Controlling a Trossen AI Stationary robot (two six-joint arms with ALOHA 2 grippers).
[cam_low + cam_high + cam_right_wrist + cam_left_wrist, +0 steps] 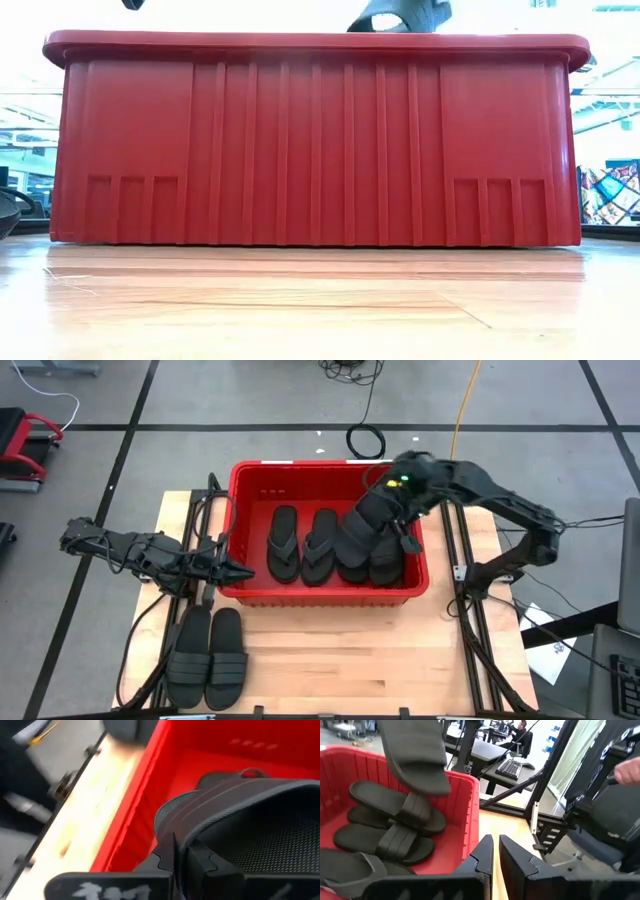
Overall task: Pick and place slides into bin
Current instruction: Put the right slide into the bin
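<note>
Nearest the front edge of the wooden table [330, 660], two ribbed-strap slides [207, 657] lie side by side at the left, heels toward the bin and close to it. Just behind them the red bin [245, 478] takes up the middle of the table; in the low view its ribbed front wall [316, 145] fills the picture.

Inside the bin, two thong flip-flops [302, 544] lie flat next to each other in the left-centre part, and two band-strap slides [370, 560] lie to their right against the right wall. The left wrist view shows these band-strap slides [390, 820] overlapping on the red floor.

Beside the bin's left wall, the left gripper [238, 571] is held high at the front left corner, outside the rim, its fingers [482, 855] nearly pressed together with only a thin slit between them and nothing held.

Farther back, over the right rear part of the bin, the right gripper [400, 510] pinches a further ribbed slide [362, 520], which slants down across the slides already lying there. In the right wrist view the fingers [167, 857] clamp the edge of that slide [240, 810], its strap and textured footbed showing close up. Its upper end [400, 15] peeks above the rim in the low view.
</note>
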